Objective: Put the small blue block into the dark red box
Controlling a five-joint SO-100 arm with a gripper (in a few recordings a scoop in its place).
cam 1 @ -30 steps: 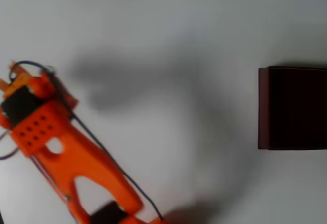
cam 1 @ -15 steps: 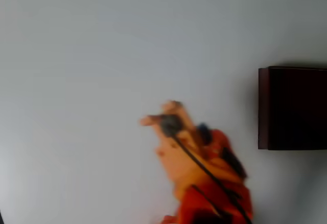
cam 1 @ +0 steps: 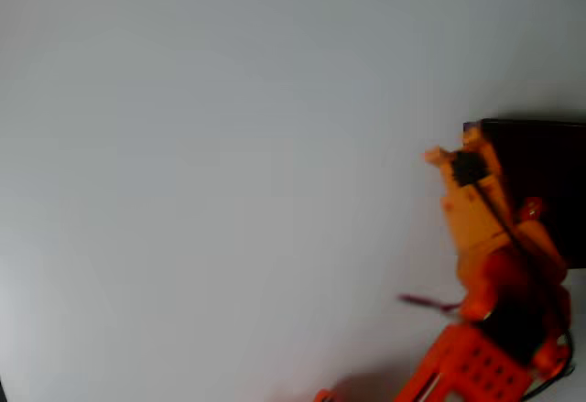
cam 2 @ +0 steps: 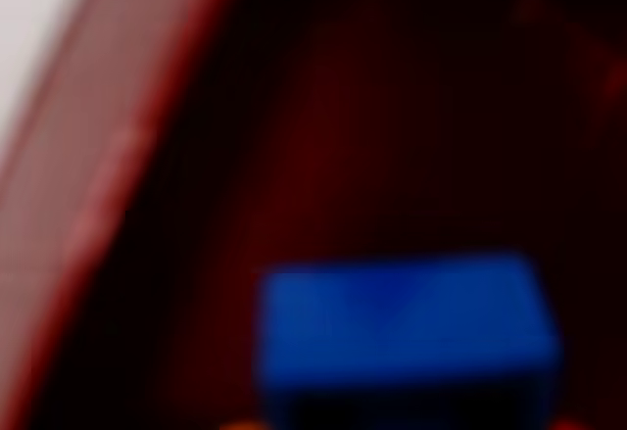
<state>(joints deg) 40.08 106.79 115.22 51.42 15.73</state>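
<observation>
White table (cam 1: 229, 146), arm (blurred) (cam 1: 485, 237) over dark red box (cam 1: 549, 155)

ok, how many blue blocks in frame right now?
1. The small blue block fills the lower middle of the wrist view, close to the camera, with the dark red box and its dark interior behind it. Others could be hidden under the arm in the overhead view.

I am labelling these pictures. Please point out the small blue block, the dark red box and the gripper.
small blue block (cam 2: 402, 327): wrist view, on its blue top face.
dark red box (cam 1: 549, 159): overhead view, on its dark interior.
gripper (cam 1: 453, 153): overhead view, at the tips of the orange fingers.
</observation>
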